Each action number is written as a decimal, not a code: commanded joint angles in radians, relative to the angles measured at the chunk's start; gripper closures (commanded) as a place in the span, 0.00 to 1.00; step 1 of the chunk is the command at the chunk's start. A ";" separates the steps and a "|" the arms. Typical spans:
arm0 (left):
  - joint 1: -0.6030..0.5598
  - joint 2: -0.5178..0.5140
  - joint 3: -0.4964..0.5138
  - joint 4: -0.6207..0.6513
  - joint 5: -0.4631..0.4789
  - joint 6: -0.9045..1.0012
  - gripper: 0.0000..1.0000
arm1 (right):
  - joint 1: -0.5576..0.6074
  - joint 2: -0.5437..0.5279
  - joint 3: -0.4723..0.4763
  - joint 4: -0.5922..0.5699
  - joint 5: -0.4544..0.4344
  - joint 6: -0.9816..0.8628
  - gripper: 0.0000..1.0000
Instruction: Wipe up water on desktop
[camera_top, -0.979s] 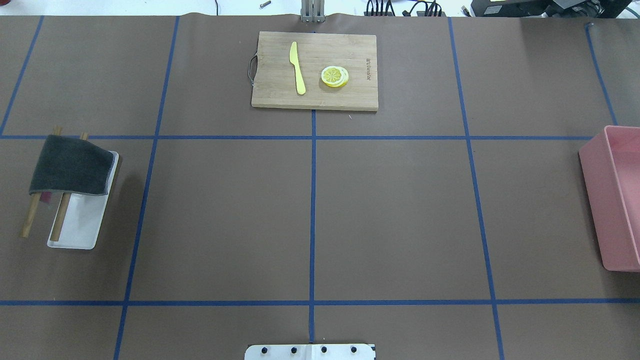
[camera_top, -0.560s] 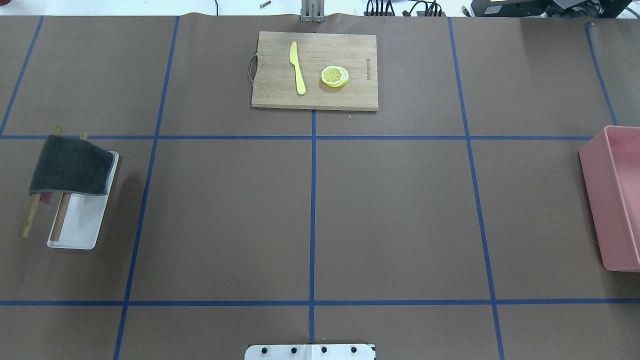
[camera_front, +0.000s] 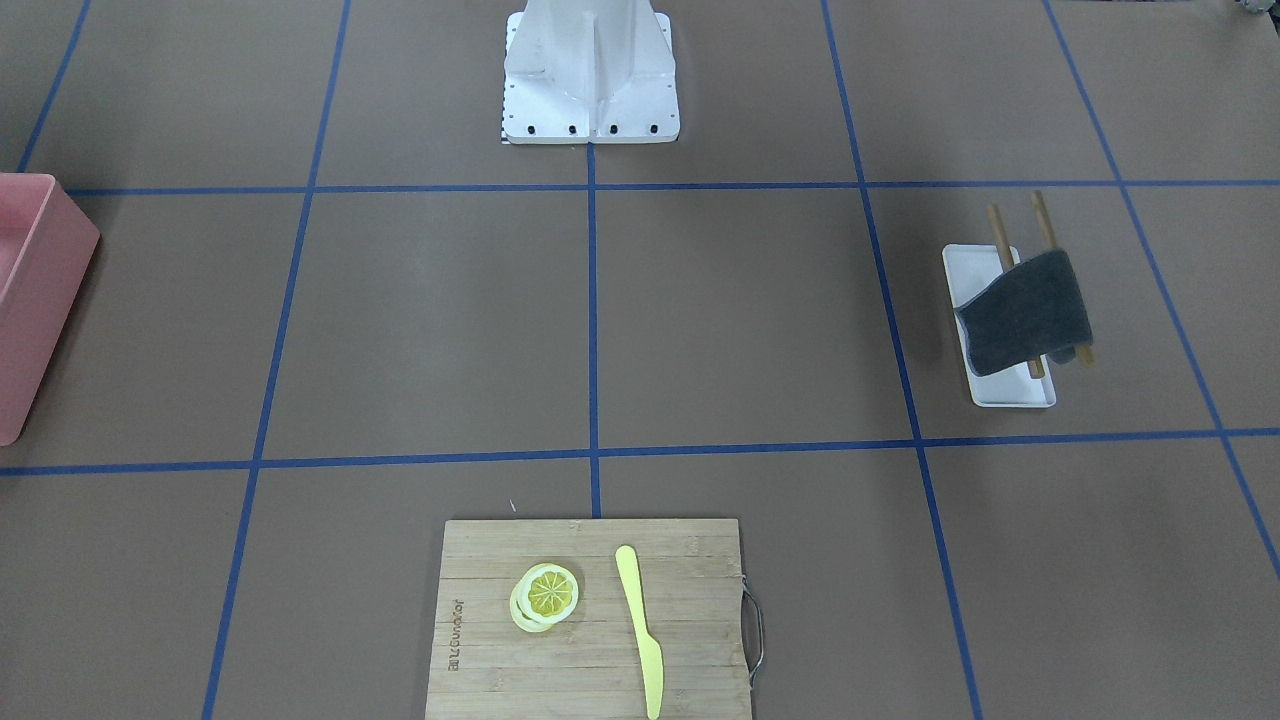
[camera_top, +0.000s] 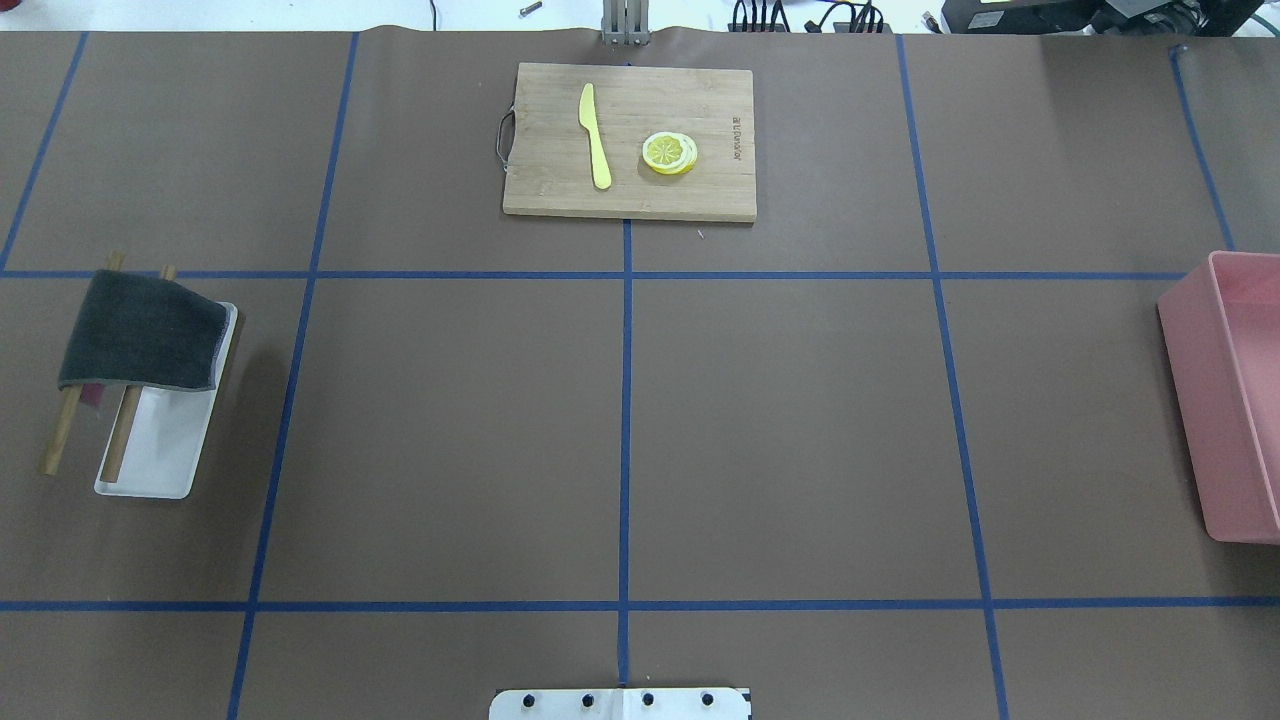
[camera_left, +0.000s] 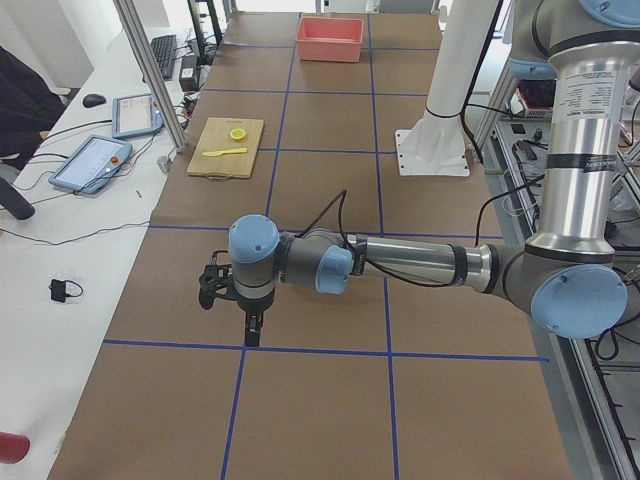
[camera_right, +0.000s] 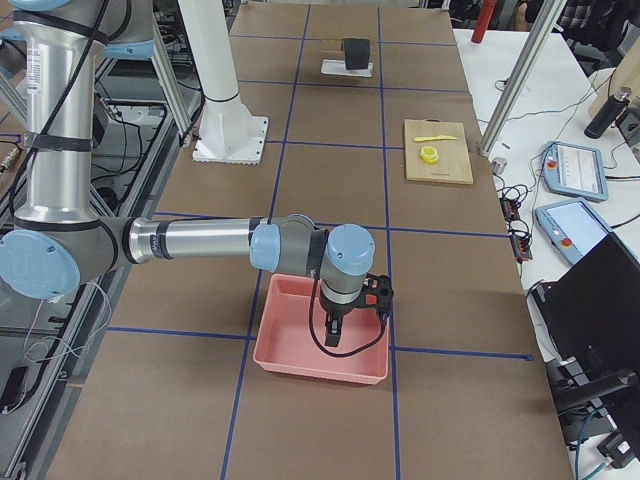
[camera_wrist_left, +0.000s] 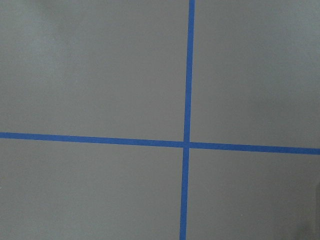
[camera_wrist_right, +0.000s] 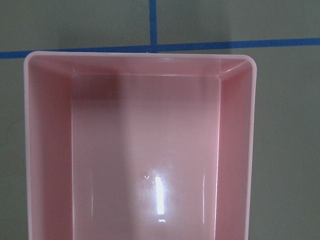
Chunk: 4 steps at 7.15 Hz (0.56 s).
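The brown desktop (camera_top: 780, 430) with its blue tape grid fills the overhead view; I can make out no water on it. A dark grey cloth (camera_top: 140, 330) hangs over two wooden sticks above a white tray (camera_top: 165, 445) at the left; it also shows in the front-facing view (camera_front: 1025, 315). My left gripper (camera_left: 250, 328) hangs over bare desktop near a tape crossing, far off to the left. My right gripper (camera_right: 335, 335) hangs over the pink bin (camera_right: 320, 345). Both show only in the side views, so I cannot tell whether they are open or shut.
A bamboo cutting board (camera_top: 630, 140) at the far middle carries a yellow knife (camera_top: 595, 135) and lemon slices (camera_top: 670, 153). The pink bin (camera_top: 1235, 400) stands at the right edge. The robot's white base plate (camera_top: 620, 704) is at the near edge.
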 joint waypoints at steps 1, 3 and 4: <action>0.000 0.000 0.001 0.000 0.000 0.000 0.01 | 0.000 0.005 0.000 0.001 0.000 0.002 0.00; 0.000 0.000 -0.002 0.000 0.002 0.000 0.01 | -0.002 0.005 0.006 0.001 -0.001 0.000 0.00; 0.002 -0.003 -0.005 -0.001 0.002 0.000 0.01 | 0.000 0.006 0.012 0.001 -0.002 0.002 0.00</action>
